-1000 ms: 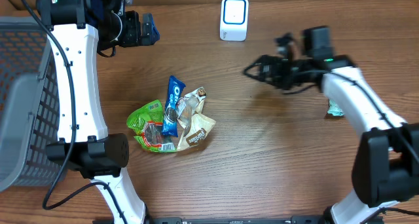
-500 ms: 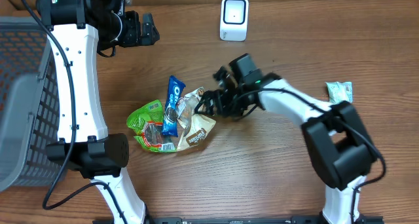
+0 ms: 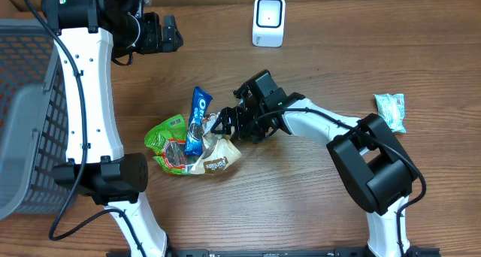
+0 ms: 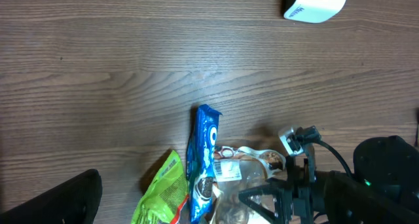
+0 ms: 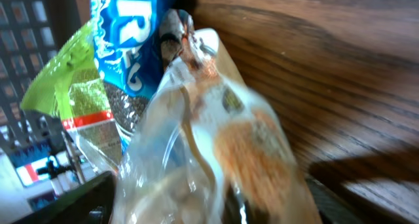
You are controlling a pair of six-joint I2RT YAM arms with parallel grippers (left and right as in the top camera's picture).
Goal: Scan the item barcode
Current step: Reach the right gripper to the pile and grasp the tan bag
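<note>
A wooden desk (image 3: pixel 316 204) is carrying a small heap of snack packs near its middle. In that heap, a blue Oreo pack (image 3: pixel 198 116) is lying lengthwise, its upper end pointing toward the far edge. A green bag (image 3: pixel 164 133) is lying just beside it on the left, the 2 touching and partly overlapping. A red-and-white patch is showing on the green bag's lower part. Well apart, near the right edge, 1 teal packet (image 3: pixel 391 110) is lying flat alone. A grey mesh basket (image 3: pixel 19 114) is sitting at the far left, partly cut off.
</note>
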